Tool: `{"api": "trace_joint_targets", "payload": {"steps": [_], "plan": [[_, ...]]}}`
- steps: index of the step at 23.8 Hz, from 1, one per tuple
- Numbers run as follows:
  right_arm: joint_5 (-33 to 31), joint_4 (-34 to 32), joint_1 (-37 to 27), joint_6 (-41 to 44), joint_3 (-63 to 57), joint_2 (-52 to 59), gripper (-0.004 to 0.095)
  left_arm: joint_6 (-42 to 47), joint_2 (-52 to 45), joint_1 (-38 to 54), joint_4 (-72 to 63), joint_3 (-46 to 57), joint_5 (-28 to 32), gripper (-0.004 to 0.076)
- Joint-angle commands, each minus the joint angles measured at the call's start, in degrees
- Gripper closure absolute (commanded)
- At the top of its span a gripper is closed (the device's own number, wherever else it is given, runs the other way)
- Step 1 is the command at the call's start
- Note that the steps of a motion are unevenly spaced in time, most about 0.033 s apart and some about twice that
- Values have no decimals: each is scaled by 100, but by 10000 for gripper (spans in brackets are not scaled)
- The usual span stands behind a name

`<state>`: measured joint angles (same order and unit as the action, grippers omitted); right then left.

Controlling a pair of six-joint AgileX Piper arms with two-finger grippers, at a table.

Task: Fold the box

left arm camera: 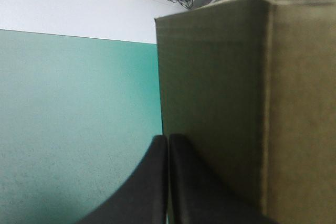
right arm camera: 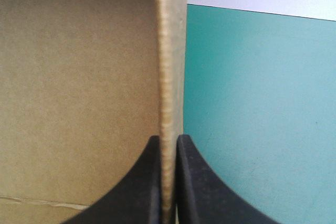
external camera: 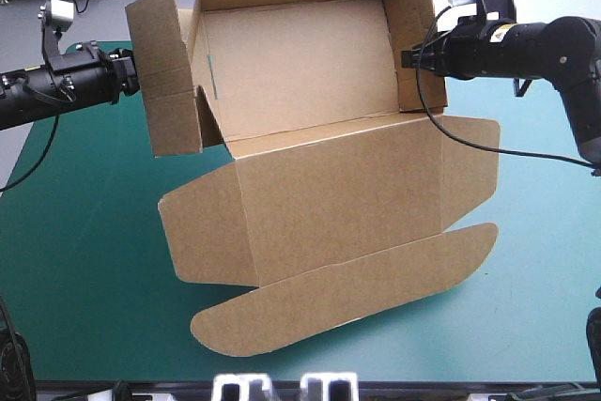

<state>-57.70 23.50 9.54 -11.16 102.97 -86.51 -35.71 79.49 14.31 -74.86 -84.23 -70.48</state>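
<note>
Brown box [external camera: 319, 185] sits mid-worktop [external camera: 75, 269] on the teal-green cover. Back and side walls are raised at the far end, with the lid and its rounded flap flat toward the near edge. Left gripper [left arm camera: 168, 139]: jaws shut, empty, against the splayed left wall. Right gripper [right arm camera: 168, 140]: jaws clamped on the right wall's edge.

Nothing legible anywhere: no print on the box [external camera: 319, 185]. Only a small yellow label [external camera: 497, 32] on the right arm [external camera: 563, 44], too small to read.
</note>
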Motion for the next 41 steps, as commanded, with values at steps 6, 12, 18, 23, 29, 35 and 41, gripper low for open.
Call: {"api": "trace_joint_targets", "payload": {"steps": [6, 12, 18, 23, 29, 35, 41], "plan": [[575, 331, 0, 18, 185, 35, 926, 94, -398, -37, -447, -161, -334, 726], [681, 519, 0, -62, 185, -16, 927, 108, -398, -37, -461, -161, -334, 726], [802, 732, 13, -178, 185, -26, 923, 163, -398, -37, -461, -161, -334, 726], [811, 709, 13, -218, 185, -65, 908, 393, -398, -128, -472, -161, -334, 668], [833, 684, 173, -257, 185, -317, 908, 369, -398, -665, -472, -161, -322, 479], [949, 502, 415, -282, 185, -474, 908, 369, -398, -665, -290, -161, -322, 311], [1236, -169, 898, 1, 185, -474, 908, 392, -398, -665, 684, -161, -237, 300]]}}
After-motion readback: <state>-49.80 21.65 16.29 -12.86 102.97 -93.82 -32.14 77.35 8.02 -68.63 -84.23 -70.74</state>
